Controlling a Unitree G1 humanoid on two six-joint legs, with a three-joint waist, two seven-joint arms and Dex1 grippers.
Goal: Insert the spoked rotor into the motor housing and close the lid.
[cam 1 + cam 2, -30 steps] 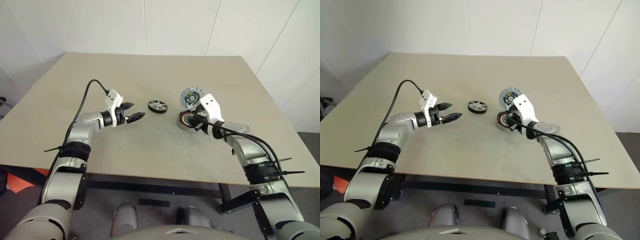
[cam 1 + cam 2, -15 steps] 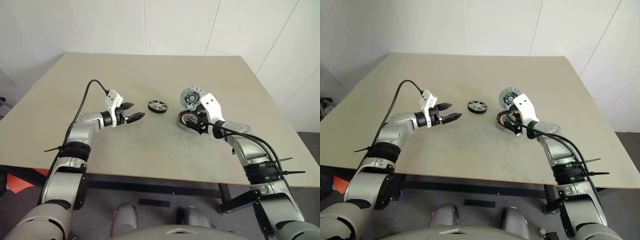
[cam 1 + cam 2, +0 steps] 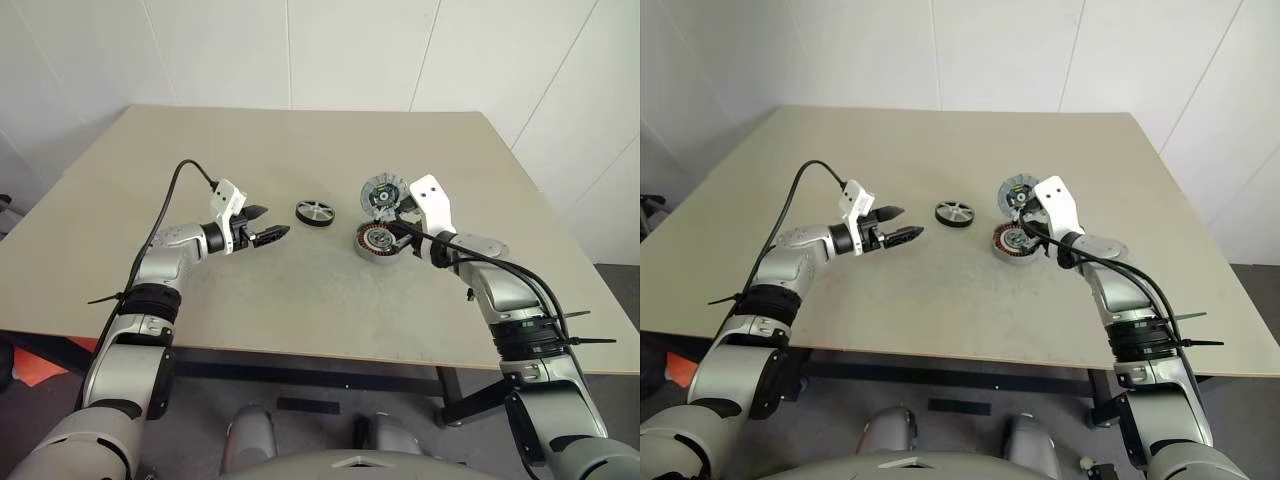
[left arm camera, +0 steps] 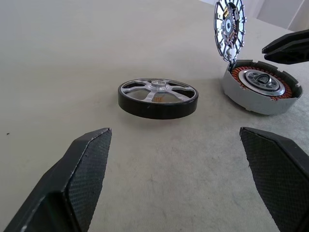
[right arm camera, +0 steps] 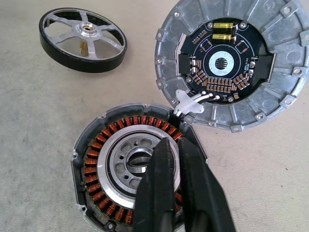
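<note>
Left eye view: a beige table (image 3: pixel 300 300) with a matte, faintly speckled top is seen set against white wall panels (image 3: pixel 350 50) divided by thin seams; dark floor is glimpsed under the near edge. Three round parts are laid on the right half of the table. The rotor (image 3: pixel 315 212), a thin wheel with a smooth black rim, silver spokes and a silver hub, is lying flat between the two arms. To its right, the housing (image 3: pixel 377 241) is resting flat: a grey metal puck in which a ring of copper-brown windings is packed round a polished silver hub with a ring of small holes. The lid (image 3: pixel 383 193) is propped upright at the far edge of the housing, joined to it by a small white connector; its grey rim is ribbed in radial segments and a dark circuit board is fixed at its centre.

The left gripper (image 3: pixel 268 224) is held just left of the rotor with its textured black fingers (image 4: pixel 79 179) spread wide and nothing between them. The right gripper (image 5: pixel 175 150) is poised over the housing hub with its fingers pressed together, and nothing is grasped.
</note>
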